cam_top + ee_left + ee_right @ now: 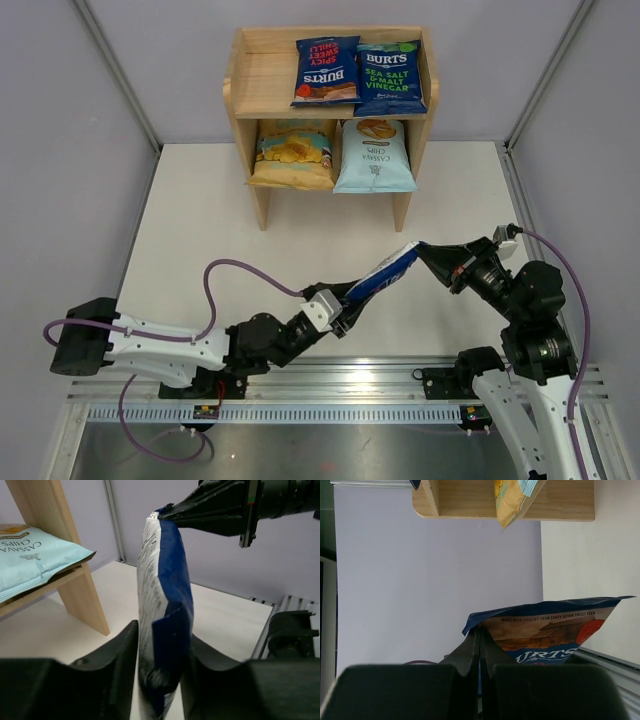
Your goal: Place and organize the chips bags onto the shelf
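Dark blue BURTS bag [385, 272] is hanging in the air over the table [200, 220], out in front of the shelf [240, 110]. Its long axis runs diagonally from the left gripper [348, 297] to the right gripper [420, 249]. Each claw is pinched tight on one end.

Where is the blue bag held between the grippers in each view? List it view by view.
Top external: held BURTS bag at centre, below the shelf.
Left wrist: the bag upright at centre, shelf at left.
Right wrist: the bag lower right, shelf along the top.
Shared landmark: the shelf.
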